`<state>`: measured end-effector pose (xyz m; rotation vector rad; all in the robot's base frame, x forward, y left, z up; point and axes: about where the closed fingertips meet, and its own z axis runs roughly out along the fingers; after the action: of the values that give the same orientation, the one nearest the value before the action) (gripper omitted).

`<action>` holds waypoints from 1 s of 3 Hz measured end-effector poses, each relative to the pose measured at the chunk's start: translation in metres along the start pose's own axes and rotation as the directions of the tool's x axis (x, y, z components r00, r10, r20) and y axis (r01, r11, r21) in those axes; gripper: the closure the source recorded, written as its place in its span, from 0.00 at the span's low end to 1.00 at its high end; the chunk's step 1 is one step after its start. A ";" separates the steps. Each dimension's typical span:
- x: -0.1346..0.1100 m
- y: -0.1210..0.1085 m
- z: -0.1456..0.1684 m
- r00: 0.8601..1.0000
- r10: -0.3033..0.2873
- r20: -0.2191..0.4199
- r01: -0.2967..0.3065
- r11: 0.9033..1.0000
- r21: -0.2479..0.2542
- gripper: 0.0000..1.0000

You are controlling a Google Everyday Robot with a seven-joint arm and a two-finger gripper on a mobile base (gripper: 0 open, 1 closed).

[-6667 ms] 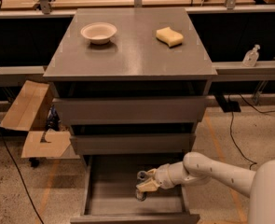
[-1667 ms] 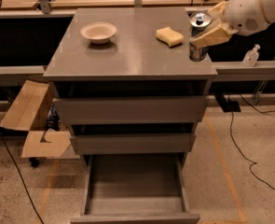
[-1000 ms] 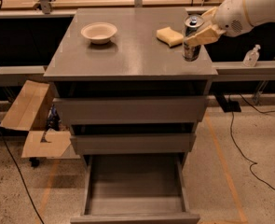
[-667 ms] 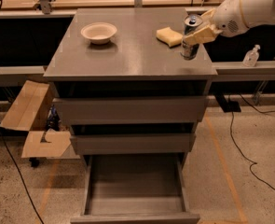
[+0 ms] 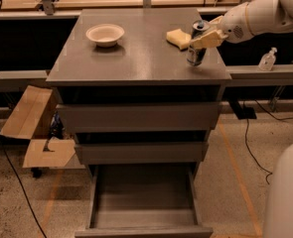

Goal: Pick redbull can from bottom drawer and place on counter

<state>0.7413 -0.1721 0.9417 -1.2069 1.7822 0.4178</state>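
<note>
The redbull can (image 5: 197, 51) stands upright on the counter (image 5: 136, 58), near its right edge, just in front of a yellow sponge. My gripper (image 5: 205, 36) reaches in from the upper right and is opening around the can's upper part. The can's base looks to rest on or just above the counter surface. The bottom drawer (image 5: 143, 227) is pulled open at the foot of the cabinet and holds nothing.
A white bowl (image 5: 105, 34) sits at the counter's back left, and a yellow sponge (image 5: 178, 37) lies behind the can. A clear pump bottle (image 5: 267, 60) stands on the right shelf. Cardboard (image 5: 32, 133) lies left of the cabinet. Cables run across the floor at right.
The gripper carried the can from the bottom drawer up to the counter. Over the last second it lowered the can slightly leftward toward the counter's right edge.
</note>
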 end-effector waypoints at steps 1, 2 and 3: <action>0.006 -0.005 0.008 1.000 0.028 0.004 -0.028 1.000 -0.009 0.27; 0.010 -0.006 0.014 0.999 0.047 0.004 -0.047 0.999 -0.020 0.04; 0.013 -0.007 0.019 0.998 0.069 0.003 -0.069 0.997 -0.026 0.00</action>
<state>0.7550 -0.1695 0.9219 -1.1640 1.8247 0.4842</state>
